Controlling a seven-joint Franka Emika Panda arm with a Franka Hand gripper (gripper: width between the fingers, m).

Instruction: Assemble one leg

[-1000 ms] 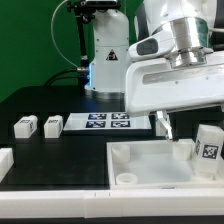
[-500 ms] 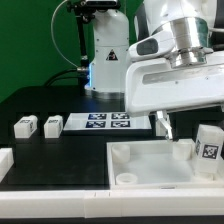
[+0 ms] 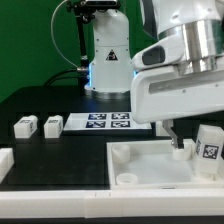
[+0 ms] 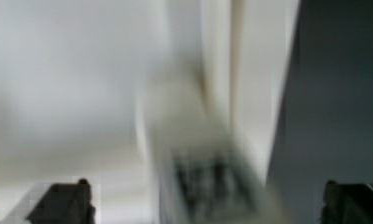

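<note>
1. Looks early: nothing clearly seated in the large white square plastic tray top (image 3: 140, 165).
2. Find the small white plastic leg block (image 3: 182, 150) inside its front corner, near the surface's (image 3: 60, 150) edge on the exterior view's right; socketed or loose, cannot tell.
3. Reaches steeply down, tool (image 4: 204, 200) right by that block, fingers spread wide, clamping nothing.

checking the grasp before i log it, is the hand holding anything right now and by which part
Nothing, as far as shows: in the blurred wrist view the hand is open, its fingers wide apart, clamping nothing.
</note>
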